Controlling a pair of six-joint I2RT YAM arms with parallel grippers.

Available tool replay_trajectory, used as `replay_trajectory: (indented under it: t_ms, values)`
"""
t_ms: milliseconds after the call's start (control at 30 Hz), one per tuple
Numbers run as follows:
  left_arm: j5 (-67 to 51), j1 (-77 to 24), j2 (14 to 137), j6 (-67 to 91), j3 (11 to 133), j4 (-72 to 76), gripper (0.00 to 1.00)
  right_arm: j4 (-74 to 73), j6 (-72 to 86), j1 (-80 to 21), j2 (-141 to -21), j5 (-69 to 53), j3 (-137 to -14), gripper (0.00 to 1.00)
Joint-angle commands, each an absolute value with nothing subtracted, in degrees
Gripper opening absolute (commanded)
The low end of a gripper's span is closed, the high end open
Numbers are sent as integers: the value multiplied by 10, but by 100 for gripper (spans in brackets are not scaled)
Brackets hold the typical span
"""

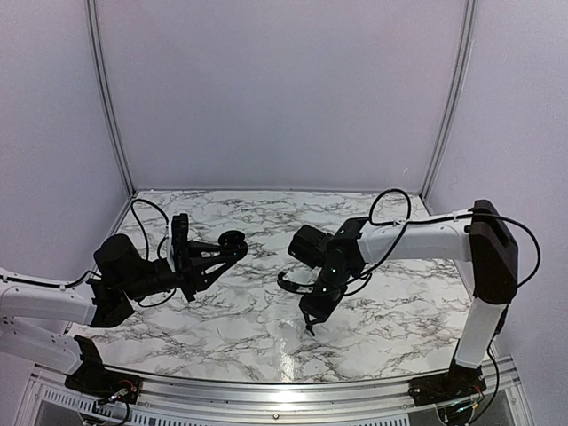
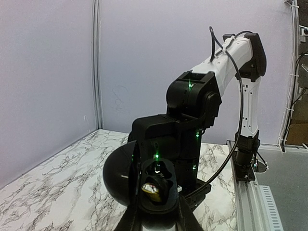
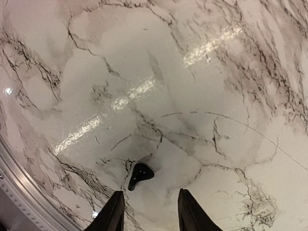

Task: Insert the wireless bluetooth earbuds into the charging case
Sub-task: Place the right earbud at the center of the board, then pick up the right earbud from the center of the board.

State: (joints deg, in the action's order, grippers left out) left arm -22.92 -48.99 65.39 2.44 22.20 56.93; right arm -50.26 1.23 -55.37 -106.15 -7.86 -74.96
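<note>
My left gripper [image 2: 159, 225] is shut on the black charging case [image 2: 159, 192], holding it above the table with its round lid [image 2: 118, 175] swung open to the left. One socket holds something dark with a yellowish patch; the other shows a green glint. From above, the case [image 1: 232, 241] hangs at the tip of the left gripper [image 1: 217, 255]. A single black earbud [image 3: 139, 174] lies on the marble just ahead of my right gripper [image 3: 150, 193], which is open and points down at the table [image 1: 266, 328]. The earbud rests nearer the left finger [image 3: 113, 211], touching neither.
The right arm [image 2: 192, 110] stands close behind the case in the left wrist view. A metal rail [image 1: 284, 390] runs along the table's near edge, also visible as the rail [image 3: 19, 192] at lower left in the right wrist view. Pale walls enclose the table.
</note>
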Motion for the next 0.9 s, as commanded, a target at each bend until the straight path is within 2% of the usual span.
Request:
replay_trajectory:
  t_ms: [0,633,867]
  values:
    - [-222,-486,634,27,214,576,0,-538,14,-558,-1092,-70,-801,39]
    - [-218,-486,618,24,200,573,0,-549,10,-559,-1159,-93,-832,27]
    - [-221,-485,622,20,202,573,0,-568,9,-562,-1154,-85,-837,30]
